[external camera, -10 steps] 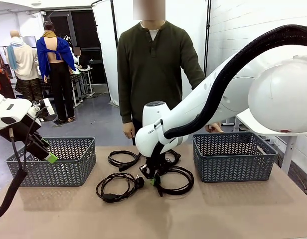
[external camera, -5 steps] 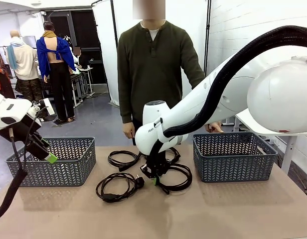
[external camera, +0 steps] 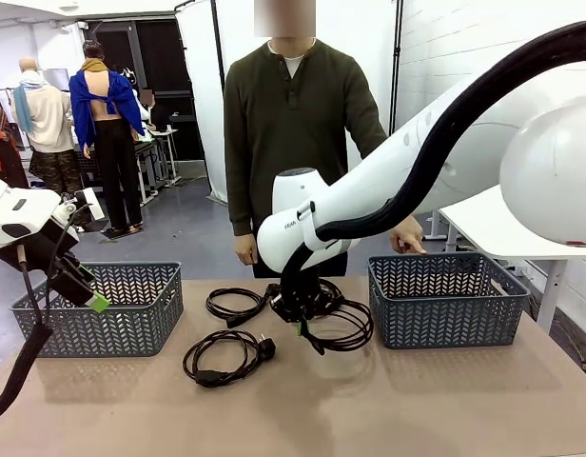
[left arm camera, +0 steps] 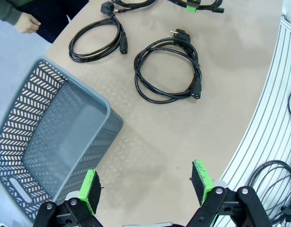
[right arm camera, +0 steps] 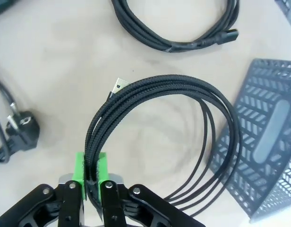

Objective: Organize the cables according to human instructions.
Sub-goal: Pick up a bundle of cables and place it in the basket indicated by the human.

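The cable (right arm camera: pixel 159 81) I am after is pinched as a bundle of strands between the pads of my right gripper (right arm camera: pixel 91 177). Its loop hangs over the middle of the table (external camera: pixel 417 409), near the right basket (external camera: pixel 445 324). I judge the pick made; next comes the carry to whichever basket the person means, high enough to clear its rim. My left gripper (left arm camera: pixel 145 185) hangs with jaws wide, holding nothing, beside the left basket (left arm camera: pixel 46 142). I count four cables, three of them lying loose, and two baskets
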`<state>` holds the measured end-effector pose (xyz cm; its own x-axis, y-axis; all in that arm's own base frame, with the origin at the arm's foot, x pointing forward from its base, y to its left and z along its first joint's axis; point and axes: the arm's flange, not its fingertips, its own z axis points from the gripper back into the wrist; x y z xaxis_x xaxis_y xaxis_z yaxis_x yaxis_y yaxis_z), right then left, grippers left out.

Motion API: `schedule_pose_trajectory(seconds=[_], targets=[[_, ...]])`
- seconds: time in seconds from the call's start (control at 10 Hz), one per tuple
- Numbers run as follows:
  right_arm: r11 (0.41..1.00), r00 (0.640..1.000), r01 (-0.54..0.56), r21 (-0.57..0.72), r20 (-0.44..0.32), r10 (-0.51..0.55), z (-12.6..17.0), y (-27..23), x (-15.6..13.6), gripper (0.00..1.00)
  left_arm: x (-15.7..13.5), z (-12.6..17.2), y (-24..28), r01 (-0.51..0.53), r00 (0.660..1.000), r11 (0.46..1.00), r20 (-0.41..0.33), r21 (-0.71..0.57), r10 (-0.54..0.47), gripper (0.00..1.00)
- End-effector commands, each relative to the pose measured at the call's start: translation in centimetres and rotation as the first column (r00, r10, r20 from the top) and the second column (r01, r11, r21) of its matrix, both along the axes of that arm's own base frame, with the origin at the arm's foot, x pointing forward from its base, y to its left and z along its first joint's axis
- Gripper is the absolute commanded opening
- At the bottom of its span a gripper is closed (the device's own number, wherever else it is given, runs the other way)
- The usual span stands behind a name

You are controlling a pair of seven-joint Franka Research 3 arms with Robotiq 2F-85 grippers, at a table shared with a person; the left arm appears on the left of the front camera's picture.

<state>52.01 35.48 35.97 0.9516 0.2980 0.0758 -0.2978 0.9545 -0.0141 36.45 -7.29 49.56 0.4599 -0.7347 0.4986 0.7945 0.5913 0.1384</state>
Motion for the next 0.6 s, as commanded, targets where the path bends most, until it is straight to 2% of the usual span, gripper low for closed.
schedule_pose_trajectory(seconds=[0.0, 0.2, 0.3, 0.5], targets=[[0.993, 0.993, -0.117, 0.022, -0.015, 0.118, 2.0, -1.0, -1.3, 0.0, -0.1, -0.1, 0.0, -0.007, 1.0, 1.0, -0.008, -0.014, 0.006, 1.0], [0.958, 0.958, -0.287, 0.026, -0.011, 0.288, 4.9, -1.6, -2.4, 0.0, -0.1, -0.1, 0.0, -0.007, 1.0, 1.0, -0.008, -0.014, 0.006, 1.0], [0.928, 0.928, -0.373, 0.016, 0.01, 0.373, 6.3, -2.0, -2.7, 0.0, -0.1, -0.1, 0.0, -0.007, 1.0, 1.0, -0.008, -0.014, 0.006, 1.0], [0.848, 0.845, -0.529, -0.036, 0.064, 0.53, 8.7, -3.2, -3.1, 0.0, -0.1, -0.1, 0.0, -0.007, 1.0, 1.0, -0.008, -0.014, 0.006, 1.0]])
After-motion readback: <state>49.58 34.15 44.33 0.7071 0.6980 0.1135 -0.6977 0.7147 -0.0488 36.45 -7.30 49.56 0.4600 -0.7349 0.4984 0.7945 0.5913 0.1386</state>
